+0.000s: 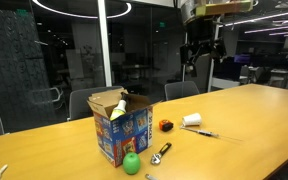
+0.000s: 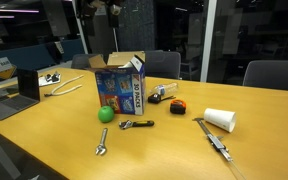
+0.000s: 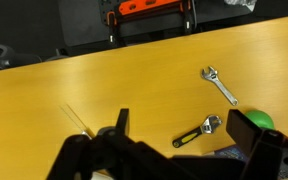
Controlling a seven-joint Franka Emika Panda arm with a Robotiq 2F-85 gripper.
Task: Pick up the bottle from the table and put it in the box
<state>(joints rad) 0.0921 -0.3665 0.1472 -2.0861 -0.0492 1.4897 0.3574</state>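
Observation:
The box (image 1: 119, 128) is a blue printed carton with brown flaps open; it stands mid-table in both exterior views (image 2: 121, 86). The bottle (image 2: 160, 93) is small and clear, and lies just beside the box near a small orange object (image 2: 178, 105). I cannot make the bottle out in the wrist view. My gripper (image 1: 199, 58) hangs high above the table, well away from box and bottle. In the wrist view my gripper (image 3: 184, 128) is open and empty, and a blue corner of the box (image 3: 229, 152) shows below it.
A green ball (image 2: 106, 114), a black-handled wrench (image 2: 137, 124) and a silver wrench (image 2: 101, 148) lie in front of the box. A short white cylinder (image 2: 220, 119) and a long thin tool (image 2: 214, 140) lie further along. Chairs stand behind the table.

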